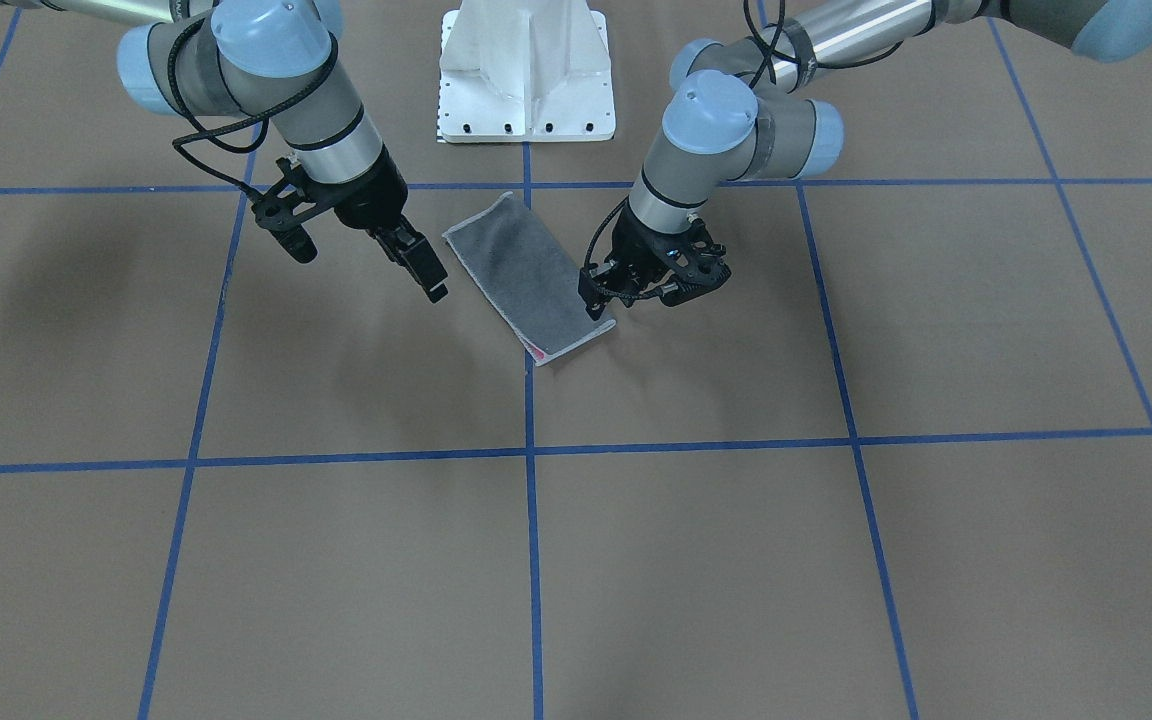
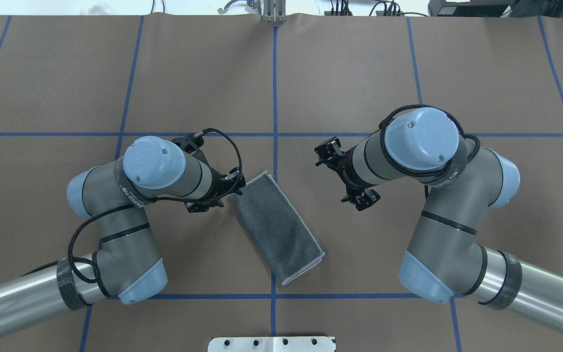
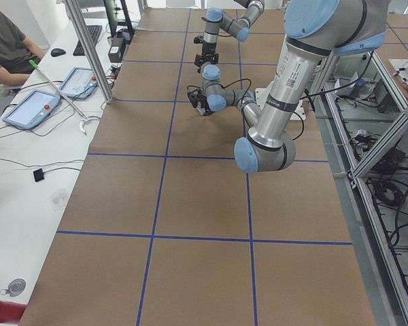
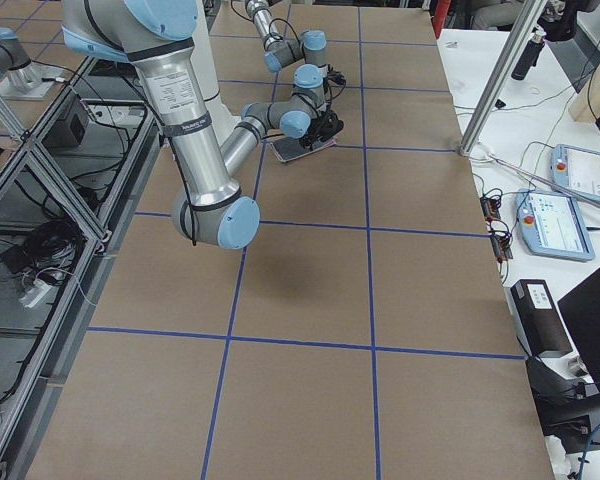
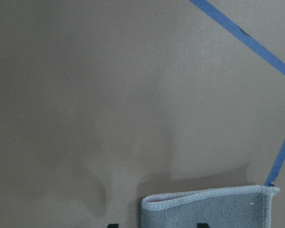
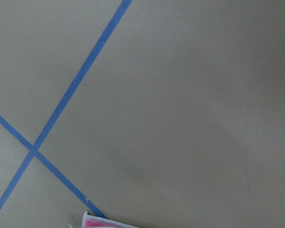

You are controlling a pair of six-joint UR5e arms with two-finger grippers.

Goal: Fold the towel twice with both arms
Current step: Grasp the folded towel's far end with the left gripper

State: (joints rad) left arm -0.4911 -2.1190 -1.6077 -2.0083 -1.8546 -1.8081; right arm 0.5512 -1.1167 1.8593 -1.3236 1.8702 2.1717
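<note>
A matte brown worktop (image 1: 736, 560) is ruled into squares by blue tape lines (image 1: 534, 560), with a white bolted pedestal (image 1: 526, 75) at the robot's edge. The towel (image 1: 528, 275) lies flat near the middle as a folded, slanted rectangle: nubby dark grey terry, pale stitched hem, pink peeking at one corner. The left claw (image 1: 598, 300) hovers at one long edge; I cannot tell its state. The right claw (image 1: 426, 268) hangs beside the other with fingers wide apart, empty.

Brown table (image 1: 636, 560), blue tape grid (image 1: 533, 560).
</note>
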